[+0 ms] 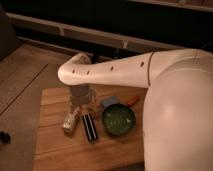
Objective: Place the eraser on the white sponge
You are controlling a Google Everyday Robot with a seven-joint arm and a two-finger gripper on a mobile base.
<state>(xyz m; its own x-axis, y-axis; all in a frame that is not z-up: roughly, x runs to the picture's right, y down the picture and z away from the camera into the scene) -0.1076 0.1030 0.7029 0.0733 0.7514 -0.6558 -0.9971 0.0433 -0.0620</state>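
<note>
The eraser (90, 128), a black striped block, lies flat on the wooden table (55, 155), just left of the green bowl. The white sponge (109, 102), a pale blue-white pad, rests behind the bowl's far left rim. My gripper (80, 98) hangs from the bent white arm (110, 70) and points down at the table's back. It is behind the eraser and left of the sponge. It stands open, holds nothing, and touches neither object.
A green bowl (119, 120) sits mid-table, with an orange object (132, 100) behind it. A small pale bottle-like object (71, 120) lies left of the eraser. The robot's white body (180, 125) fills the right side. Wooden floor lies to the left.
</note>
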